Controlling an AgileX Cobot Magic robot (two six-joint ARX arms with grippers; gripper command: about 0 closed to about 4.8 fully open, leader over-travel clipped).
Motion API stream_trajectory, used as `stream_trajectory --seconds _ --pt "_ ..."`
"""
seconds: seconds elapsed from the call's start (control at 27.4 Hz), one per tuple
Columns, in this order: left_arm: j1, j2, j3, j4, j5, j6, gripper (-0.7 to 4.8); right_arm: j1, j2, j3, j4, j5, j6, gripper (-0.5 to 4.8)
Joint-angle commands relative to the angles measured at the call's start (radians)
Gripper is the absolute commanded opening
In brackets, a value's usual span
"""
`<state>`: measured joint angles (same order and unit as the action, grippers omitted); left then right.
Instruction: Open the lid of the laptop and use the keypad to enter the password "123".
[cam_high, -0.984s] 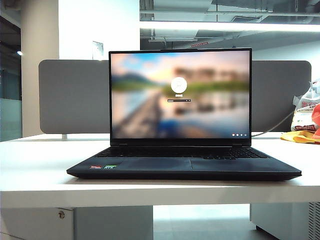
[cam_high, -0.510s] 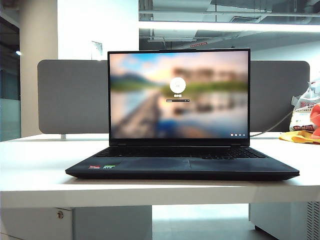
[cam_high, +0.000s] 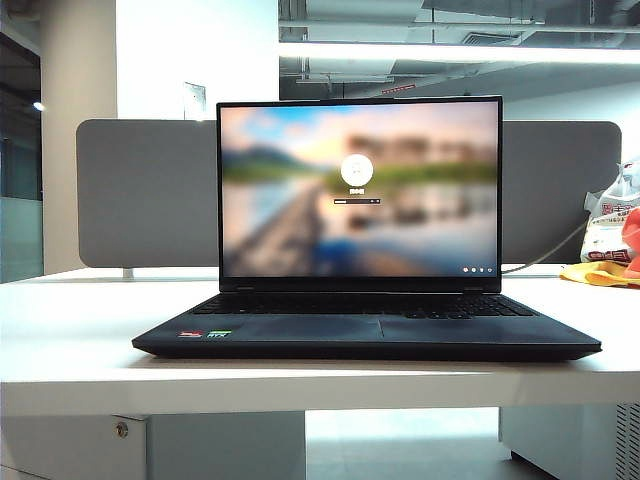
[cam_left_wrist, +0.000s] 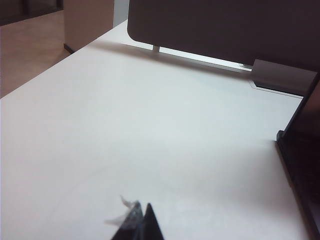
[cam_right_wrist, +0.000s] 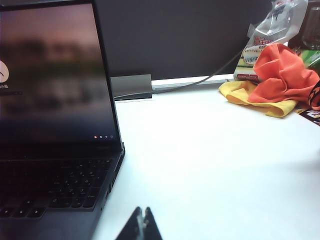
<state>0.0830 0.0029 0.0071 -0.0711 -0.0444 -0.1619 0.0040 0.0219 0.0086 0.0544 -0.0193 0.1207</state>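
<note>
Both closed grippers, left gripper (cam_left_wrist: 140, 225); right gripper (cam_right_wrist: 142, 225), flank the laptop (cam_high: 366, 335).

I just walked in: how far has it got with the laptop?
The lid stands open, login screen lit. Nothing is in hand: left end effector and right end effector, both shut, hover over the white table beside the laptop. Whether anything was typed on the keypad isn't legible.

Black laptop (cam_high: 366, 335) with blurred blue-orange screen, grey divider board (cam_high: 148, 192), orange and yellow cloths (cam_right_wrist: 272, 80).
</note>
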Motion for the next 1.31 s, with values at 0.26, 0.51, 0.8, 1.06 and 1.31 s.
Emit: stream_trajectory --seconds 0.26,0.51,0.8,1.06,1.31 --pt "0.002 0.0 0.0 0.005 0.004 -0.003 -0.05 0.001 -0.019 -0.003 -0.093 0.028 -0.035 -0.05" --pt "0.002 0.0 0.0 0.005 0.004 -0.003 -0.05 0.001 -0.019 -0.003 -0.147 0.027 -0.114 -0.05" --pt "0.002 0.0 0.0 0.005 0.004 -0.003 -0.05 0.001 -0.019 -0.003 -0.171 0.025 -0.2 -0.05" --pt "0.002 0.0 0.0 0.005 0.004 -0.003 -0.05 0.002 -0.019 -0.003 -0.17 0.024 -0.195 -0.05" --pt "0.002 0.0 0.0 0.005 0.004 -0.003 -0.05 0.001 -0.019 -0.003 -0.154 0.021 -0.167 -0.05"
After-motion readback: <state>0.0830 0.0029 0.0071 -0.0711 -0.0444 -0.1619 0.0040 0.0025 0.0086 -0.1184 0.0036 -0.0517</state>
